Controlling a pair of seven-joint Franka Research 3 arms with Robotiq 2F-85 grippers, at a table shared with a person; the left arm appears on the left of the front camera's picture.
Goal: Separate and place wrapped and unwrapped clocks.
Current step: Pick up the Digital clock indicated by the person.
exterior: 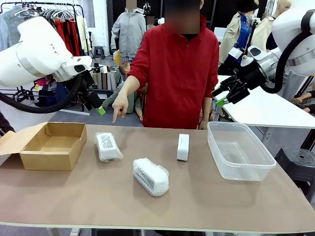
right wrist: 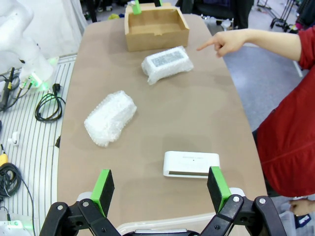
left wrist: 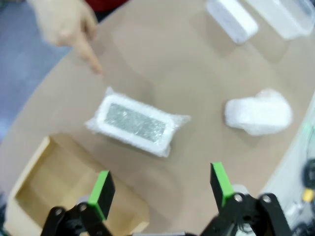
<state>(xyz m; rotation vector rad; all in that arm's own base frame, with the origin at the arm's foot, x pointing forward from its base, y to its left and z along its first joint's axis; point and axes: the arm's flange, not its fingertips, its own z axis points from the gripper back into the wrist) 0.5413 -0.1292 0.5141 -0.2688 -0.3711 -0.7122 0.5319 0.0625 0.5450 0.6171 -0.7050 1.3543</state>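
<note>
Two bubble-wrapped clocks lie on the brown table: one [exterior: 107,146] [left wrist: 136,125] [right wrist: 167,64] beside the cardboard box, the other [exterior: 150,176] [left wrist: 258,111] [right wrist: 110,118] nearer the front edge. The bare white clock [exterior: 182,147] [left wrist: 231,20] [right wrist: 191,163] stands mid-table, left of the tub. A person's hand [exterior: 119,104] [left wrist: 73,29] [right wrist: 226,43] points a finger down at the wrapped clock by the box. My left gripper [exterior: 99,109] [left wrist: 162,191] hangs open in the air above the table's far left. My right gripper [exterior: 220,100] [right wrist: 160,189] is open, raised at the far right.
An open brown cardboard box [exterior: 51,144] [left wrist: 59,196] [right wrist: 155,26] sits at the table's left. A clear plastic tub [exterior: 238,150] [left wrist: 285,17] stands at the right. A person in a red top [exterior: 178,69] stands at the far edge.
</note>
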